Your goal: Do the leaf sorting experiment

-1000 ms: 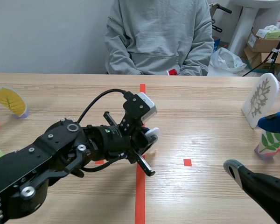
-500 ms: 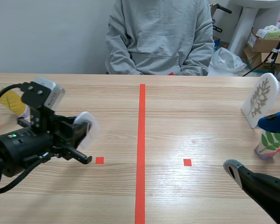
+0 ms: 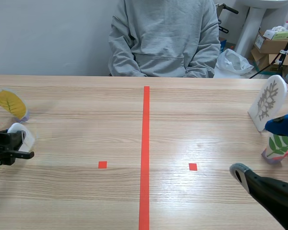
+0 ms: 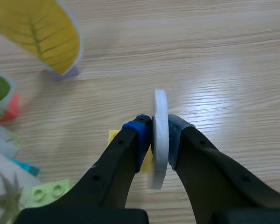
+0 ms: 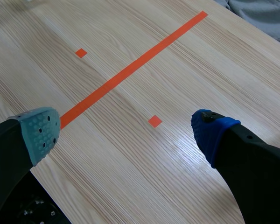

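Clearly the left tool (image 4: 159, 134) is clamped on a thin white leaf card (image 4: 159, 105): probably light, stiff, best pinched across its flat faces; the right tool (image 5: 125, 133) stands apart.

White card (image 4: 159, 133) edge-on, face hidden

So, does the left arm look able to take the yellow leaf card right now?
Probably not: the left gripper is shut on a white card, so its fingers are occupied. The yellow leaf card stands close ahead, with nothing seen between them.
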You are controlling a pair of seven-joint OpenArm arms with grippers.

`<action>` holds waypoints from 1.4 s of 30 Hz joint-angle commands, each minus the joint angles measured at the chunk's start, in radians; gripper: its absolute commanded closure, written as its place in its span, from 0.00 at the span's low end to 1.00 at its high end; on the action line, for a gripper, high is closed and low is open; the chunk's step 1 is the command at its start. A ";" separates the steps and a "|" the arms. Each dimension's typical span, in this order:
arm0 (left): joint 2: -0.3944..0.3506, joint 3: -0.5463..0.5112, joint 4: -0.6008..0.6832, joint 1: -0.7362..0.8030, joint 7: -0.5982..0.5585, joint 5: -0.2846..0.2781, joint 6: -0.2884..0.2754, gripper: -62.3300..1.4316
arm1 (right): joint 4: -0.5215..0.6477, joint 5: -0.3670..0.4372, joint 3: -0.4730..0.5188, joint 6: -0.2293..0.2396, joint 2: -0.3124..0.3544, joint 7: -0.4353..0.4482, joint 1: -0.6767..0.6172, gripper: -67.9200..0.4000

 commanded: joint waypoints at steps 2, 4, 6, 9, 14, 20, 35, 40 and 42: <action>-0.024 -0.018 -0.034 -0.056 -0.031 -0.010 0.019 0.89 | -0.001 0.011 0.012 0.007 0.013 0.011 0.026 0.15; -0.037 -0.022 -0.085 -0.089 -0.045 -0.010 0.023 0.88 | -0.001 0.011 0.012 0.007 0.013 0.012 0.028 0.15; -0.050 -0.026 -0.133 -0.119 -0.061 -0.008 0.039 0.89 | -0.001 0.011 0.012 0.007 0.013 0.011 0.028 0.15; -0.068 -0.028 -0.197 -0.161 -0.079 -0.008 0.045 0.88 | -0.001 0.011 0.012 0.007 0.013 0.007 0.027 0.15; -0.084 -0.028 -0.275 -0.208 -0.105 -0.002 0.063 0.89 | -0.001 0.011 0.012 0.007 0.013 -0.003 0.027 0.15; -0.086 -0.028 -0.349 -0.250 -0.115 0.034 0.074 0.89 | -0.001 0.012 0.012 0.008 0.013 -0.003 0.027 0.15; -0.083 -0.026 -0.367 -0.254 -0.105 0.031 0.069 0.55 | -0.001 0.012 0.012 0.008 0.013 -0.003 0.027 0.15; -0.084 -0.026 -0.341 -0.233 -0.099 0.024 0.065 0.21 | -0.001 0.012 0.012 0.008 0.013 -0.004 0.027 0.15; -0.084 -0.026 -0.302 -0.209 -0.086 0.024 0.064 0.18 | -0.001 0.012 0.012 0.008 0.013 -0.004 0.027 0.15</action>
